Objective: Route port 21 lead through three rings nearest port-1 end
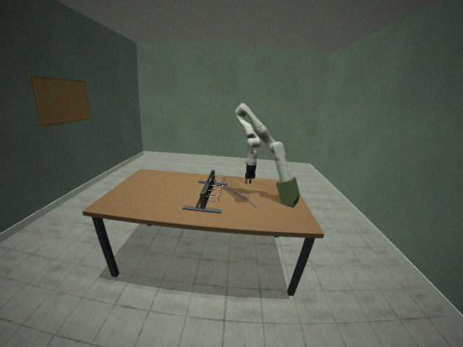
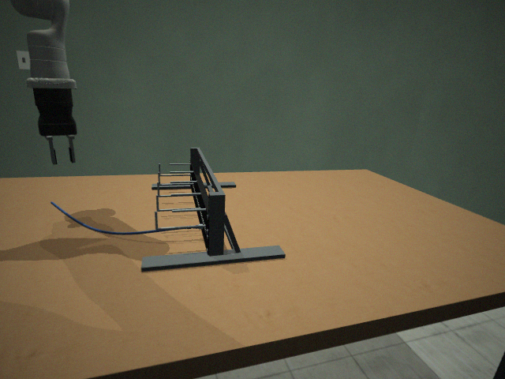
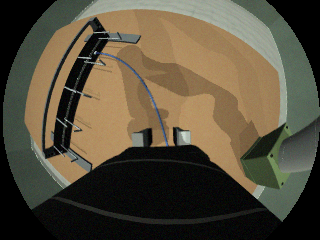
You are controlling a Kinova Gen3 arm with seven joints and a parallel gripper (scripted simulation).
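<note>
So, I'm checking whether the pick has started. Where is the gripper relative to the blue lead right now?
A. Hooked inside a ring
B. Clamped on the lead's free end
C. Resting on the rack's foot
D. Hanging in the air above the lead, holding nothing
D: in the exterior view the gripper hangs well above the table, its fingers partly closed on nothing, while the blue lead lies on the table below.

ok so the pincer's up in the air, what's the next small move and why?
Probably open it wide and come straight down onto the blue lead. The pincer hangs well above the table with nothing between its partly closed fingers, and the lead lies loose on the table in front of the rack.
</note>
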